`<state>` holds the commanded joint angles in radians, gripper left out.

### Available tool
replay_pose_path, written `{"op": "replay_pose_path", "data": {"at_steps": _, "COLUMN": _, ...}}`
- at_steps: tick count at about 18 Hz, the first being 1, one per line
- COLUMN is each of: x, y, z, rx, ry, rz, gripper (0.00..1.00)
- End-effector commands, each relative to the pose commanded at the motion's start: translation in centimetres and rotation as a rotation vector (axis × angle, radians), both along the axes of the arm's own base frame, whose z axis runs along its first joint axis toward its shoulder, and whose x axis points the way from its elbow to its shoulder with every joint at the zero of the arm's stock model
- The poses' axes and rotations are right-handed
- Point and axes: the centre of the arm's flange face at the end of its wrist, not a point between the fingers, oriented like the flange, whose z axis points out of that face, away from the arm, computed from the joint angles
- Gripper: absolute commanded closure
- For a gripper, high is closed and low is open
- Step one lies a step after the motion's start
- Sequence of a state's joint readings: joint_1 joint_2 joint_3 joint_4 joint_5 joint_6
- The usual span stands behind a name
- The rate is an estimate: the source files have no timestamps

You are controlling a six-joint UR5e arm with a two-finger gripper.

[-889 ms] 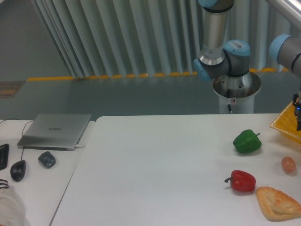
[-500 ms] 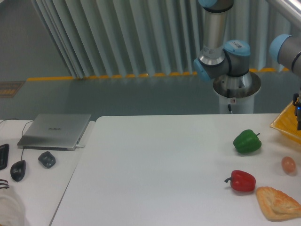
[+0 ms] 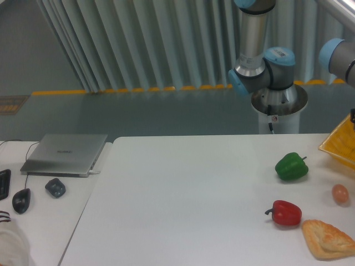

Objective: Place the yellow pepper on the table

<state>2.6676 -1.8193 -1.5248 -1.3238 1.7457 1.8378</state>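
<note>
On the far right edge of the view, a yellow tray (image 3: 339, 145) sat at the table's (image 3: 183, 205) corner, only partly in frame. A moment earlier a small dark piece of the robot's tool, with a blue light, hung over that tray at the frame edge; now it had slipped out of sight, leaving only the arm's (image 3: 260, 61) grey and blue joints at the back of the table. That suggested the tool had moved off-camera around the tray, likely going for or lifting the yellow pepper, though this was only a guess. The gripper itself could not be seen, so whether it was released or clenched on anything could not be told. The yellow pepper was not visible anywhere in the view — probably in or above the tray, outside the frame — so which way its stem pointed and how its long axis lay could not be told. Elsewhere nothing had shifted: a green pepper (image 3: 291, 166), a red pepper (image 3: 286, 213), a small peach-coloured egg-like object (image 3: 340, 193) and a flat golden pastry (image 3: 328, 239) lay on the white tabletop's right side.
</note>
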Motion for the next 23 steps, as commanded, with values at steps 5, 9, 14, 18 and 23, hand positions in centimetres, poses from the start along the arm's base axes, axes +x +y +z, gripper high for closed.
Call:
{"op": "replay_pose_path", "data": {"at_steps": 5, "x": -2.0, "y": -3.9, "z": 1.1, "rx": 0.017, "ry": 0.015, "rz": 0.097, "gripper": 0.00}}
{"op": "replay_pose_path", "data": {"at_steps": 9, "x": -3.4, "y": -7.1, "z": 0.4, "rx": 0.043, "ry": 0.018, "rz": 0.219, "gripper": 0.00}}
{"op": "replay_pose_path", "data": {"at_steps": 14, "x": -4.1, "y": -9.9, "z": -1.3, "rx": 0.078, "ry": 0.017, "rz": 0.363, "gripper": 0.00}}
{"op": "replay_pose_path", "data": {"at_steps": 18, "x": -5.5, "y": -14.8, "z": -2.2, "rx": 0.143, "ry": -0.022, "rz": 0.529, "gripper": 0.00}}
{"op": "replay_pose_path", "data": {"at_steps": 23, "x": -6.1, "y": -19.4, "z": -1.8, "rx": 0.240, "ry": -0.046, "rz": 0.719, "gripper": 0.00}}
